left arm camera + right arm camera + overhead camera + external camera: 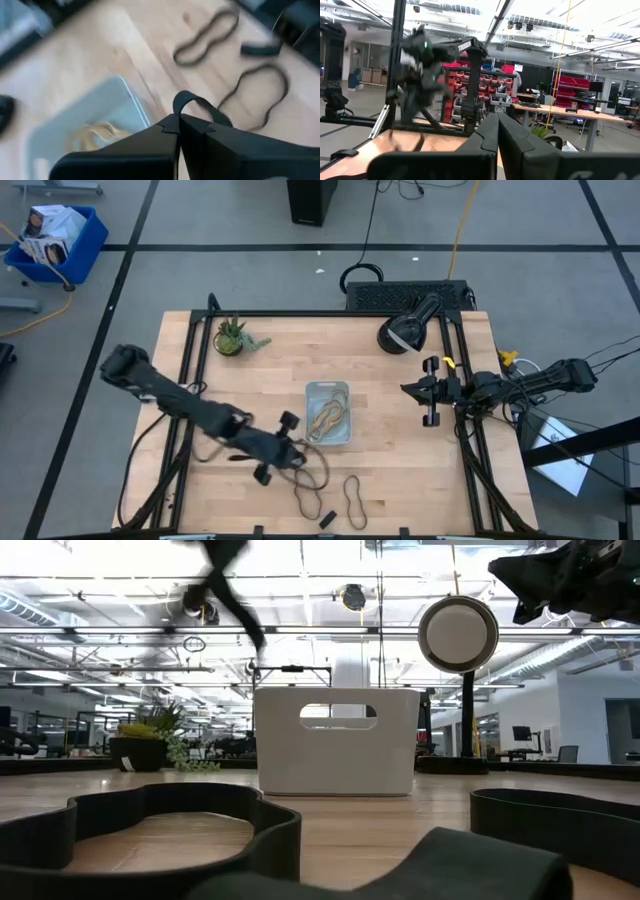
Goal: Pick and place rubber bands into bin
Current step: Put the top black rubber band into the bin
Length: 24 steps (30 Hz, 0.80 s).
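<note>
The left hand (292, 448) hangs above the bench (400, 470), just beside the near left corner of the bin (329, 413). In the left wrist view its two fingers (200, 135) are pressed together on a black rubber band (197, 103), a short arc of which loops up from between the tips. In the high view this band trails downward from the hand as a thin dark loop (310, 475) toward the bench's near edge.

The bin, a shallow translucent pale tray, sits near the middle of the bench, and tan rubber bands (328, 418) lie tangled inside it; the left wrist view shows them as a tan mass (97, 136) against the bin's floor.

Beyond the hand, a second black band (354, 502) lies flat on the wood in a figure-eight shape, near the front edge. A small black block (327, 518) rests just beside it, apart from the band.

The right hand (416, 390) waits over the right side of the bench, well apart from the bin. In the right wrist view its fingers (496, 131) meet with no gap and nothing between them.

A potted plant (232, 337) stands at the far left of the bench, and a black lamp (405, 330) at the far right.
</note>
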Tool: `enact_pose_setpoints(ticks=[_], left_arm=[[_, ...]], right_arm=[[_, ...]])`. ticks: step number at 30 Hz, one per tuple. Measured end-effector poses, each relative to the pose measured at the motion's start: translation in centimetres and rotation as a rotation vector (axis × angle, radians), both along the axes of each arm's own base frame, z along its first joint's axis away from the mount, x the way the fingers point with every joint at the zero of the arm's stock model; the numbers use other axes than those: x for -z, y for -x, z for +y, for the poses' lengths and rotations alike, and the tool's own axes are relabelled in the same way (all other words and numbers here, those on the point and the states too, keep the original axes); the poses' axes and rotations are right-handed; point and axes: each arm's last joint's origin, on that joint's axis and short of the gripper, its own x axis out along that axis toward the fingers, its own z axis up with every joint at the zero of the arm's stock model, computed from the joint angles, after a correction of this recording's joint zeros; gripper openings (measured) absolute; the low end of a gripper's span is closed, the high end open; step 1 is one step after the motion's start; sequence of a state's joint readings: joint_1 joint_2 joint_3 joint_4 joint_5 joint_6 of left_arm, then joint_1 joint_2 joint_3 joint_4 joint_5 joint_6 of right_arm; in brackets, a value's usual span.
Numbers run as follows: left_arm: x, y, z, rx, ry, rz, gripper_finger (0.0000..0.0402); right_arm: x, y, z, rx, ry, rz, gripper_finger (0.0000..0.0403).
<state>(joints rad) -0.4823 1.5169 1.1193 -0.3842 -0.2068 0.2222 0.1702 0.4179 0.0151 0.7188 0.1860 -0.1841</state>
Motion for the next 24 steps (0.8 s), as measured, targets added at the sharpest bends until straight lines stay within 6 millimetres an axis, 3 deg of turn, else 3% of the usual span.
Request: enact_pose_setpoints(ticks=[4,7,13,24], left_arm=[[-2.7,2.8,0.1,-0.035,-0.028,-0.133,0.0003],[-3.2,4.6,0.8,-0.078,-0.048,-0.229,0.0002],[-1.6,7.5,2.7,-0.106,-0.001,-0.458,0.0001],[2.7,12.6,7.0,-0.255,0.039,-0.656,0.0002]], right_arm=[[0.0,0.0,0.0,-0.001,0.001,0.005,0.0000],[0.1,0.0,0.0,-0.002,-0.007,0.006,0.0000],[0.1,-0.1,0.0,-0.005,-0.005,0.010,0.0000],[0.3,-0.1,0.0,-0.001,0.015,0.028,0.0000]])
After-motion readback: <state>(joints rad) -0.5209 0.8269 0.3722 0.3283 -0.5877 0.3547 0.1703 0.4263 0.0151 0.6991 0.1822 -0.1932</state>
